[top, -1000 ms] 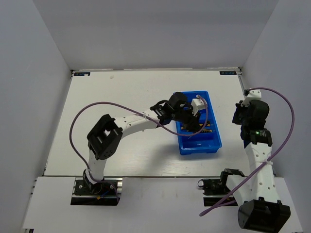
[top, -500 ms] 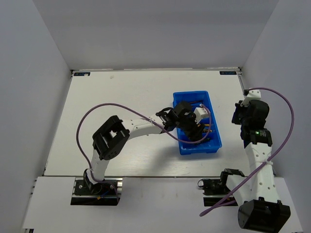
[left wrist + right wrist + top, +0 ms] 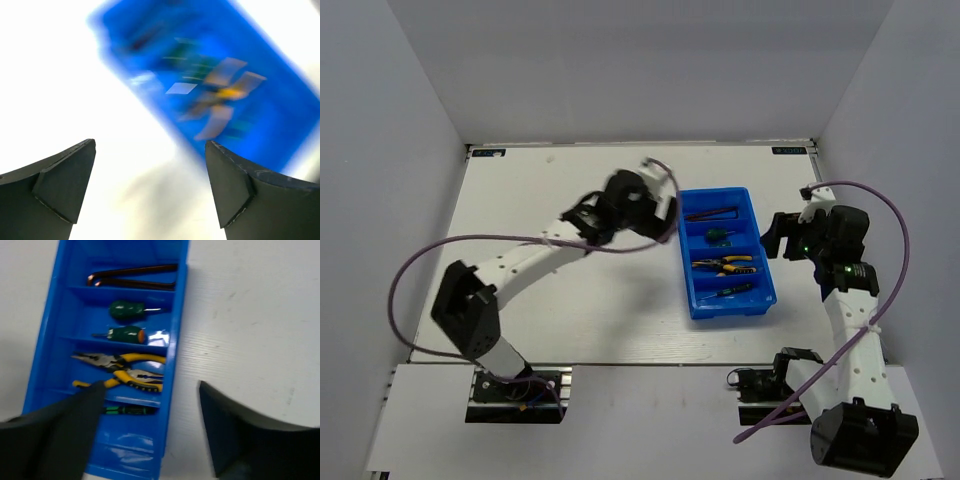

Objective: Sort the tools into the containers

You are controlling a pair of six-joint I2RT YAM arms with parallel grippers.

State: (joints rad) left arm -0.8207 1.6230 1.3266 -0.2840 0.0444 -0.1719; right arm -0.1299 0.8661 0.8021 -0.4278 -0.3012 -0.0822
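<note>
The blue tray (image 3: 760,296) lies right of centre with all the tools in it. Dark hex keys (image 3: 132,277) fill the far compartment. Two stubby green screwdrivers (image 3: 127,309) come after them, then yellow-handled pliers (image 3: 122,371). A thin green-tipped screwdriver (image 3: 130,410) lies in the nearest compartment. My left gripper (image 3: 665,212) hovers just left of the tray's far end, open and holding nothing. Its wrist view is motion-blurred and shows the tray (image 3: 280,115) ahead of the fingers. My right gripper (image 3: 772,240) hangs open over the tray's right rim (image 3: 177,340), also holding nothing.
The white table (image 3: 570,290) is bounded by grey walls on the left, the back and the right. The left arm's purple cable (image 3: 430,255) loops over the table's left half. The right arm's cable (image 3: 898,250) arcs beside the right wall.
My left gripper has opened and swung up and left out of the tray. My right gripper has opened and turned left toward the tray's right rim.
</note>
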